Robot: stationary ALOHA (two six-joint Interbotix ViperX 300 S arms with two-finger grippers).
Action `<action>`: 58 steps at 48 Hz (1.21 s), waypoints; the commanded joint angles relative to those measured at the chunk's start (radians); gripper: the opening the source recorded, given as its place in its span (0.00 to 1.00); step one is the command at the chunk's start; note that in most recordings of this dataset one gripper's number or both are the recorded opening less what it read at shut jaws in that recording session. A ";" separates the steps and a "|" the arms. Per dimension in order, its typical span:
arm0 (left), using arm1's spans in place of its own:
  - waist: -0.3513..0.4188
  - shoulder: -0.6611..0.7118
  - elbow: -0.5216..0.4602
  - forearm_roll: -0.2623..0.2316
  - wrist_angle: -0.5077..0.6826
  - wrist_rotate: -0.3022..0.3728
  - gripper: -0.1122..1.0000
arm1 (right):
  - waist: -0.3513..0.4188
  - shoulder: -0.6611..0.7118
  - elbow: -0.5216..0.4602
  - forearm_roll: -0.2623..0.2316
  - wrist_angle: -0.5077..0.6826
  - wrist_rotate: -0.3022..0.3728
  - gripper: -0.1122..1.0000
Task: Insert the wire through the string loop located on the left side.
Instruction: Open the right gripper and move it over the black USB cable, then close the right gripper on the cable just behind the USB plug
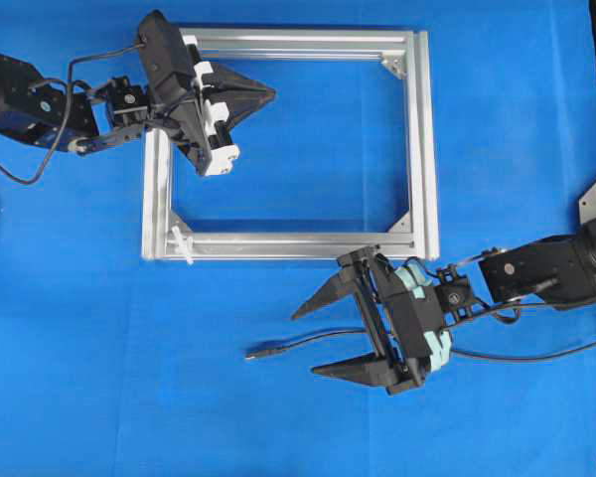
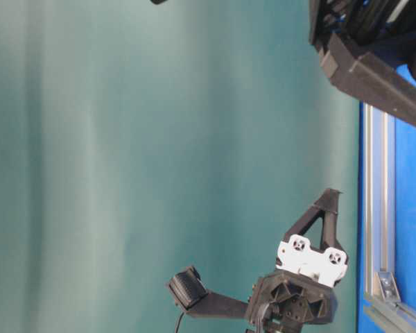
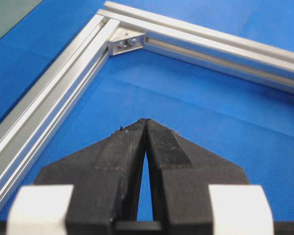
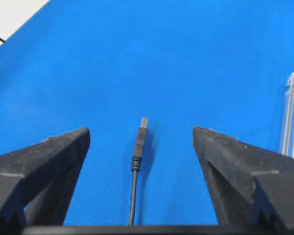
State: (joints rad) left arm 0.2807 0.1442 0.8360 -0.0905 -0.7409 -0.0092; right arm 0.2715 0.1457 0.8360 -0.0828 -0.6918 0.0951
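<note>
One wire (image 1: pixel 308 344) lies on the blue worktop (image 1: pixel 278 427) near its front edge, plug tip pointing left, between the wide-open, empty jaws of the right gripper (image 1: pixel 323 340). One string loop (image 1: pixel 182 241) sits at the front-left corner of the single aluminium frame (image 1: pixel 424 149). Left gripper (image 1: pixel 268 95): jaws closed, empty, over the frame's rear-left corner.

frame (image 1: pixel 425 139): brushed silver metal, grooved | tabletop (image 1: pixel 278 417): matt blue woven cloth | left end effector (image 3: pixel 146 128) fingers: matt ridged black plastic
</note>
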 commanded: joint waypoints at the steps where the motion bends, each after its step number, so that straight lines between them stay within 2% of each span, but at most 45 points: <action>1: 0.002 -0.028 -0.009 0.002 -0.005 -0.002 0.10 | 0.000 0.002 -0.020 0.015 -0.003 0.005 0.93; 7: 0.003 -0.029 -0.008 0.003 -0.005 -0.002 0.10 | 0.000 0.037 -0.031 0.040 -0.003 0.011 0.93; 16: 0.003 -0.029 -0.008 0.003 0.008 -0.002 0.10 | 0.002 0.063 -0.040 0.048 0.000 0.012 0.93; 25: 0.003 -0.028 -0.006 0.002 0.012 -0.002 0.10 | 0.006 0.146 -0.077 0.084 0.017 0.014 0.93; 35: 0.002 -0.029 -0.006 0.003 0.012 -0.003 0.10 | 0.008 0.204 -0.109 0.092 0.023 0.021 0.92; 39: 0.003 -0.029 -0.005 0.003 0.012 -0.002 0.10 | 0.008 0.204 -0.106 0.091 0.023 0.020 0.89; 42: 0.003 -0.029 -0.005 0.003 0.012 -0.002 0.10 | 0.008 0.204 -0.104 0.089 0.023 0.018 0.81; 52: 0.003 -0.029 -0.005 0.003 0.012 -0.002 0.10 | 0.008 0.204 -0.098 0.084 0.023 0.012 0.26; 56: 0.003 -0.029 -0.003 0.003 0.012 -0.003 0.10 | 0.008 0.204 -0.098 0.083 0.023 0.012 0.12; 58: 0.003 -0.029 -0.003 0.003 0.014 -0.002 0.10 | 0.008 0.202 -0.098 0.083 0.023 0.012 0.10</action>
State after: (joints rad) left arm 0.2823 0.1442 0.8391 -0.0905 -0.7240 -0.0107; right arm 0.2777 0.3666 0.7424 0.0031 -0.6657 0.1089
